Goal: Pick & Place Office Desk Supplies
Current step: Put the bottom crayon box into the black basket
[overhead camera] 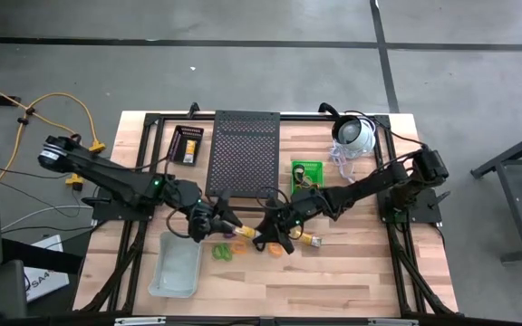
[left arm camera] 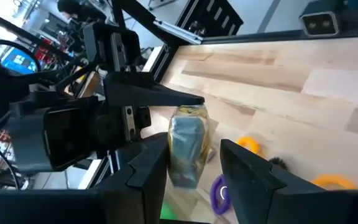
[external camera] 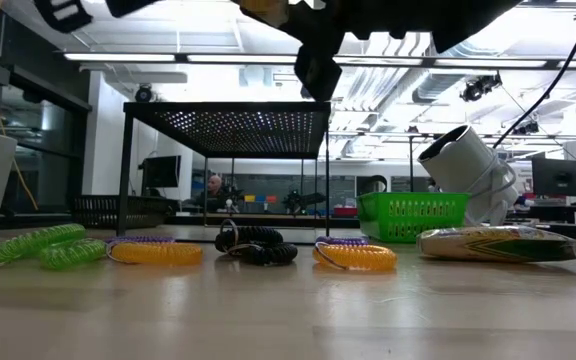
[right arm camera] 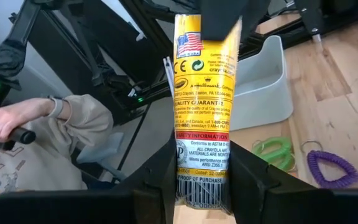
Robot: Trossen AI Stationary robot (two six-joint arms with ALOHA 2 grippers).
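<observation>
Yellow packet: we see a yellow crayon packet (right arm camera: 202,106) held roughly level between the right gripper's (right arm camera: 202,186) fingers, its printed back facing the wrist camera, raised above the worktop.
Right gripper: its fingers are closed on one end of the packet; from above it (overhead camera: 275,231) sits over the middle of the worktop, near the front half.
Left gripper: it (left arm camera: 194,165) hangs just beside the right one, fingers partly open with the packet's (left arm camera: 188,146) other end between them; we cannot tell whether they touch it. From above it (overhead camera: 217,220) meets the right gripper at the centre.
Worktop: pale wooden planks (overhead camera: 352,272) in a black frame.
Coil loops: at table level we see green loops (external camera: 38,247), an orange one with purple (external camera: 158,250), a black one (external camera: 258,245) and another orange one (external camera: 356,255) lying in a row on the wood, under the raised grippers.
Second packet: another yellow-and-white packet (external camera: 498,243) lies flat on the worktop, to the right of the loops.
Clear bin: a translucent tray (overhead camera: 176,265) sits near the front left, close to the green loops.
Mesh stand: a black perforated shelf (overhead camera: 243,152) stands at the back centre.
Green basket: a small green basket (overhead camera: 306,171) sits just right of the shelf.
White device: a dome-shaped unit with a cable (overhead camera: 354,134) rests at the back right.
Person: a hand and pale sleeve (right arm camera: 61,124) show beyond the worktop.
</observation>
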